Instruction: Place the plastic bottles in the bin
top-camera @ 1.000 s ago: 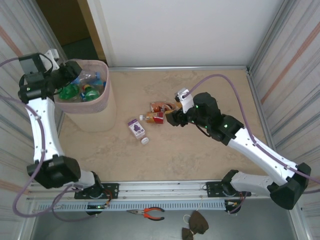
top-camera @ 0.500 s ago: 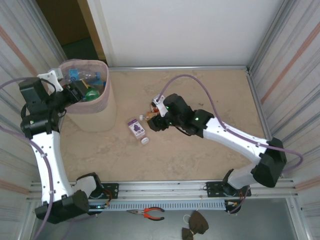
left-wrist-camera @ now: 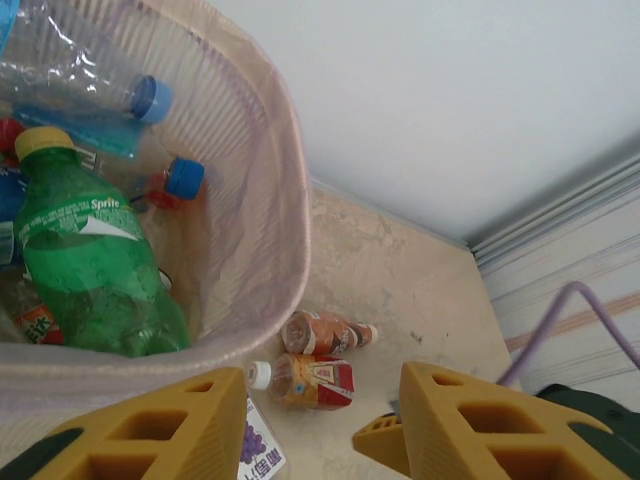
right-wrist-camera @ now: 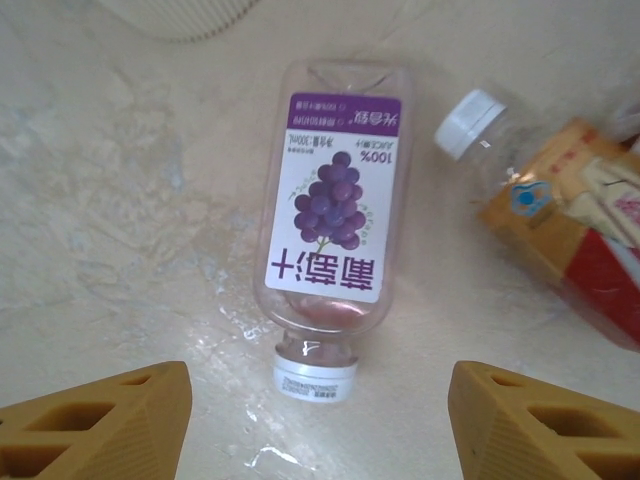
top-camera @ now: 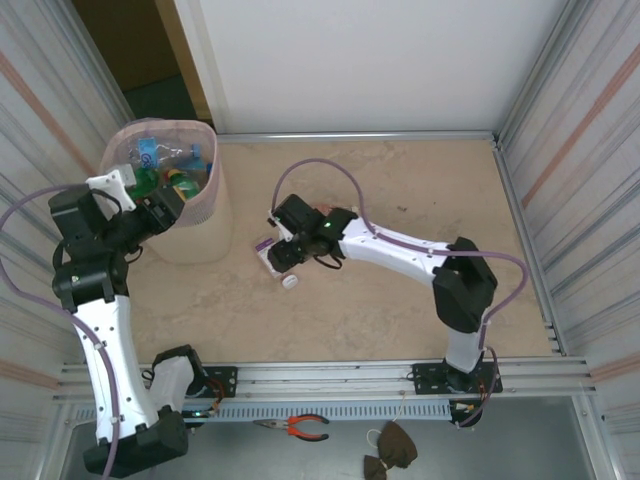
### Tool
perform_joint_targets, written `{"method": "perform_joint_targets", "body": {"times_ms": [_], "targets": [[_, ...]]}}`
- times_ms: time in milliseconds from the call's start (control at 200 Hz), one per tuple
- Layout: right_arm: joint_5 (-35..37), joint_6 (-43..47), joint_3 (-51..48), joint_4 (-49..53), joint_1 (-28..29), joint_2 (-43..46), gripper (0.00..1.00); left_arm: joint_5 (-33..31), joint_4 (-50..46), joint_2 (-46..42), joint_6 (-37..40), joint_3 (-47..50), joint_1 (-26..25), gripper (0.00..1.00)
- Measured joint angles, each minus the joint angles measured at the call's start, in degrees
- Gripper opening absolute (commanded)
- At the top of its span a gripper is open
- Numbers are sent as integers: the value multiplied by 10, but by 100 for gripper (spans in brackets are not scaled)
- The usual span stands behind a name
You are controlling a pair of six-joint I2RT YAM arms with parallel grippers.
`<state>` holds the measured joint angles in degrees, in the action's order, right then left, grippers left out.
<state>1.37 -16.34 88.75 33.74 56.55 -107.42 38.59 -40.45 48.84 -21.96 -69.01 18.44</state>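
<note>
Purple-labelled bottle [right-wrist-camera: 335, 215] lies on the tabletop [right-wrist-camera: 120, 200] just ahead, between your right fingers [right-wrist-camera: 100, 420], spread wide, empty. Your left fingers [left-wrist-camera: 150, 430], parted and empty, hang beside the bin [left-wrist-camera: 255, 180].

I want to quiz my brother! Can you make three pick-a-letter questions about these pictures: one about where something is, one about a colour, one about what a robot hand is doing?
1. What colour is the cap of the big green plastic bottle in the beige bin with the pink bag?
A yellow
B black
C purple

2. Where is the clear plastic bottle with the purple grape label?
A in the bin
B lying on the table
C standing upright

3. How are the right gripper's fingers?
A shut on a bottle
B shut on nothing
C open, nothing held

Answers: 1 A, its cap shows yellow. 2 B, it lies flat on its side. 3 C, table shows between each finger and the bottle.
</note>
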Motion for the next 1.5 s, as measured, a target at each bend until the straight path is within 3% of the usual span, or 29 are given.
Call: {"method": "perform_joint_targets", "body": {"times_ms": [351, 621, 822, 1122, 1358, 1503], "targets": [[56, 2, 97, 29, 38, -140, 84, 14, 0, -17, -11, 14, 0, 45], [105, -2, 124, 39, 38, -187, 85, 25, -1, -23, -15, 23, 0, 45], [107, -13, 125, 38, 34, -200, 80, 30, 0, -24, -21, 24, 0, 45], [105, -23, 124, 35, 30, -209, 61, 39, 2, -25, -29, 24, 0, 44], [90, -28, 25, -3, 24, -116, 60, 56, 34, -26, -55, 32, -5, 52], [63, -37, -55, -57, 3, 11, 60, 46, 57, -24, -74, 33, -57, 57]]}}
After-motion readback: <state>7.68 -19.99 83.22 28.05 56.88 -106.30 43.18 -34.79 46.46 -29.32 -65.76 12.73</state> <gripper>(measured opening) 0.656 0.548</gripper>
